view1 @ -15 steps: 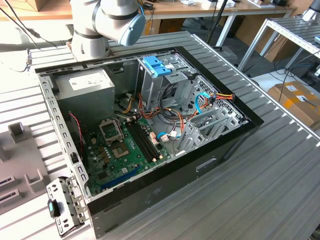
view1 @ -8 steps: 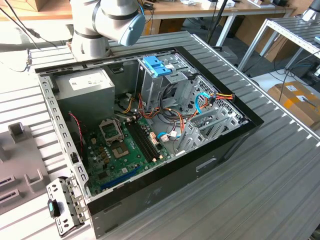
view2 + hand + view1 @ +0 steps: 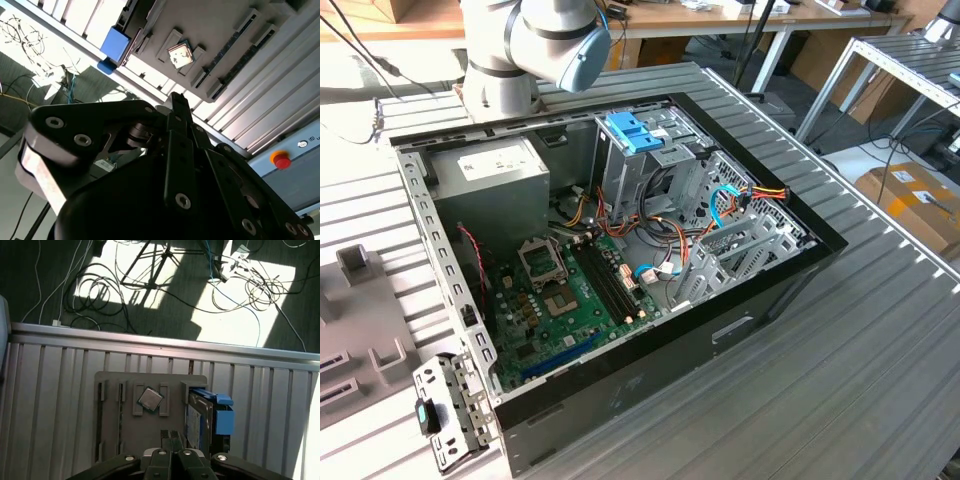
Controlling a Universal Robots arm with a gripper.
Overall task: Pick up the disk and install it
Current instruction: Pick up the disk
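Observation:
The disk [image 3: 196,421] stands on edge in a slot of a grey holder plate [image 3: 115,415], silver with blue side rails [image 3: 223,416]. In the second wrist view its blue rail [image 3: 116,42] shows at the plate's edge. My gripper [image 3: 171,439] hangs above the plate, just beside the disk and apart from it. Its two fingers lie together, shut with nothing between them. In the second wrist view the gripper [image 3: 178,102] comes to a single closed tip. The open computer case [image 3: 790,262] lies on the table in the exterior view, with the arm above its far side.
A square processor chip [image 3: 150,399] lies on the holder plate next to the disk's slot. Inside the case are a metal drive cage with a light-blue bracket [image 3: 635,130], a grey power-supply box [image 3: 490,170] and the motherboard [image 3: 555,300]. Cables lie on the floor beyond the ribbed table.

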